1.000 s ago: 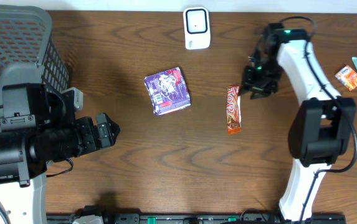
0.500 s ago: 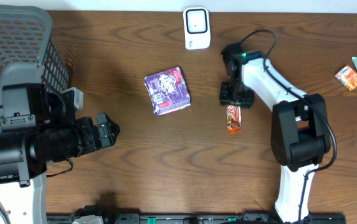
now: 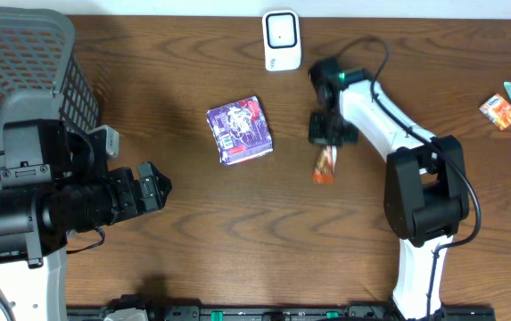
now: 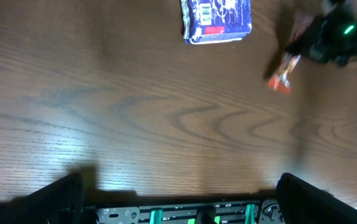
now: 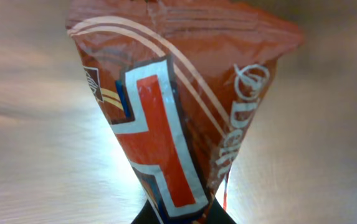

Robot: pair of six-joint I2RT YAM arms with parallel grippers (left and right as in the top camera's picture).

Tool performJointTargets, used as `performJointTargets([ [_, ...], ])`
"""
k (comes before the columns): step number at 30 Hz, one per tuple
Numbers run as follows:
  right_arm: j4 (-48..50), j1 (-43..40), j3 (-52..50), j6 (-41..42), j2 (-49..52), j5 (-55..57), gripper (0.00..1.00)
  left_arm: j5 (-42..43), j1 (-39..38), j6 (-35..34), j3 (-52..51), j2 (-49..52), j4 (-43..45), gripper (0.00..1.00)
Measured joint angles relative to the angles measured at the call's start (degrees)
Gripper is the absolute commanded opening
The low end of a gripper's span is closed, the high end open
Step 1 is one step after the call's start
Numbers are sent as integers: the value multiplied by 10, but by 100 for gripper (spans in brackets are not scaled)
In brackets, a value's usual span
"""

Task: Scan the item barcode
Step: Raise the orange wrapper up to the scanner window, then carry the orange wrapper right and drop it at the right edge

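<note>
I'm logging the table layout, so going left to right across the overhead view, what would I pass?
Grey basket → left claw → purple packet → white scanner → orange snack bar → small packets.

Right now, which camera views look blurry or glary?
Right wrist: orange wrapper fairly sharp, table behind it smeared, with white glare. Left wrist: soft overall, blurriest at top right; purple packet clearer. Overhead: crisp except the blurred right gripper and snack bar, evenly lit.
</note>
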Motion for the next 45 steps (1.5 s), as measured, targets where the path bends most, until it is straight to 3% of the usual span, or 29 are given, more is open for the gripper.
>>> performJointTargets([
  [5,77,0,93,-40,0,0,1,0,0,0,0,0,0,98],
  [12,288,6,102,-62,0,0,1,0,0,0,0,0,0,98],
  [24,500,12,102,16,46,-6,1,0,0,0,0,0,0,98],
  [33,472,7,101,33,72,-24,1,0,0,0,0,0,0,98],
  [39,348,-38,101,23,19,-6,1,0,0,0,0,0,0,98],
  [45,218,-130,103,-15,-38,108,1,0,0,0,0,0,0,98],
])
